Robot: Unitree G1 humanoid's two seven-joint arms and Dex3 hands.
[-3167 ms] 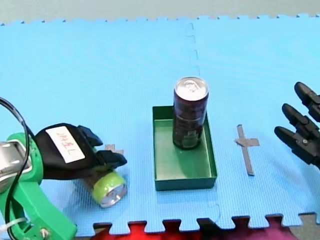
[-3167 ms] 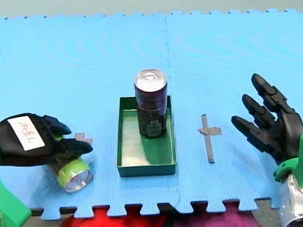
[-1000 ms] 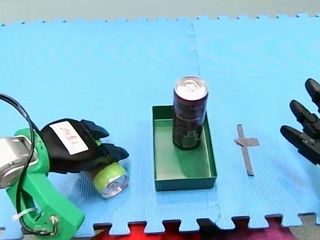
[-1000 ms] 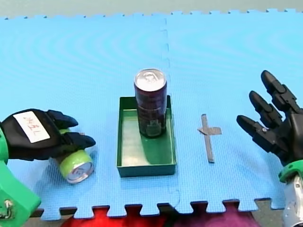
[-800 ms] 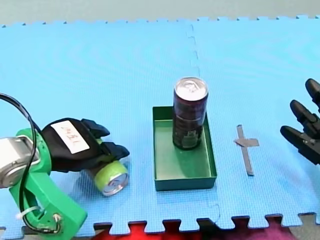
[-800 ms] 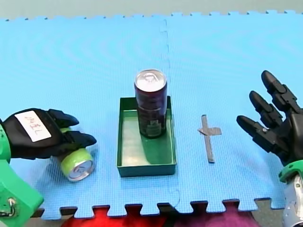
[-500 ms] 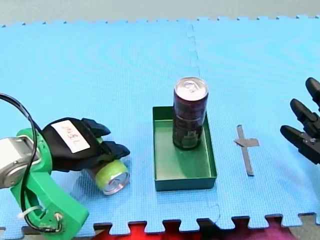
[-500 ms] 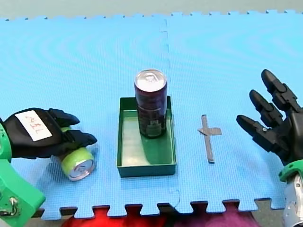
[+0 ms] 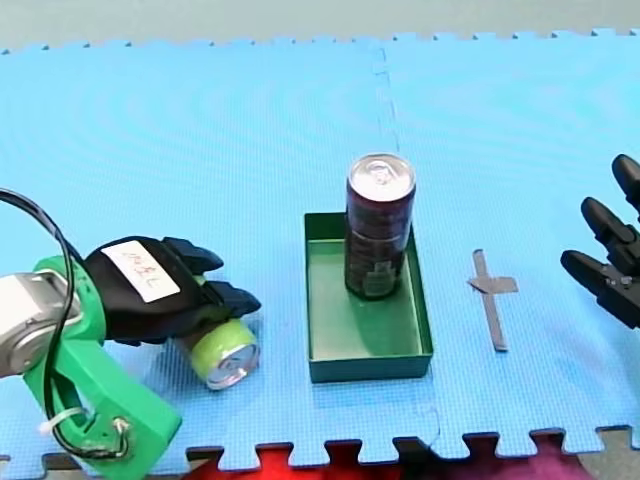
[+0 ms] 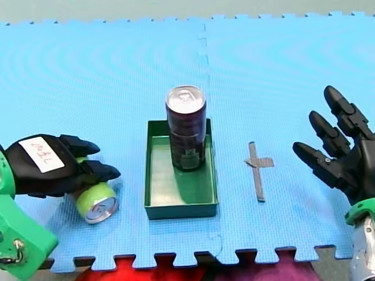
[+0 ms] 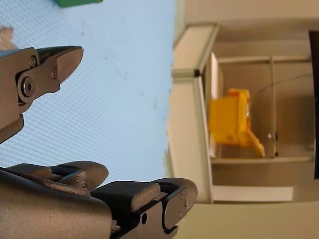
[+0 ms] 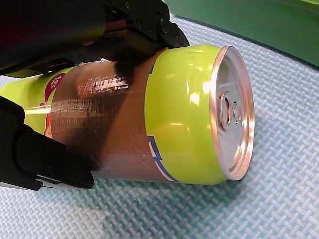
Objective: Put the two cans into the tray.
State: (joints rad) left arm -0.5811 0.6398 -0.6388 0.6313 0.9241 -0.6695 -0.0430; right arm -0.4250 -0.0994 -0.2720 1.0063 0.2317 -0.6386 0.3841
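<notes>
A yellow-green can (image 9: 224, 356) lies on its side on the blue mat, left of the tray, its top facing the front edge. My left hand (image 9: 170, 296) is curled over its body, and the second wrist view shows dark fingers (image 12: 134, 25) wrapped round the same can (image 12: 189, 114), low over the mat. A green tray (image 9: 366, 335) sits in the middle. At the tray's far end a dark can (image 9: 379, 240) stands upright. My right hand (image 10: 337, 155) hovers at the right edge, holding nothing.
A grey tape cross (image 9: 492, 300) is stuck to the mat between the tray and my right hand. The jagged front edge of the mat (image 9: 330, 450) runs just below the tray. The near half of the tray floor is bare.
Since 3.2 s ago my left hand has closed over the green can and shifted it slightly away from the front edge. My right hand has drawn back to the right. Little has moved in the last second.
</notes>
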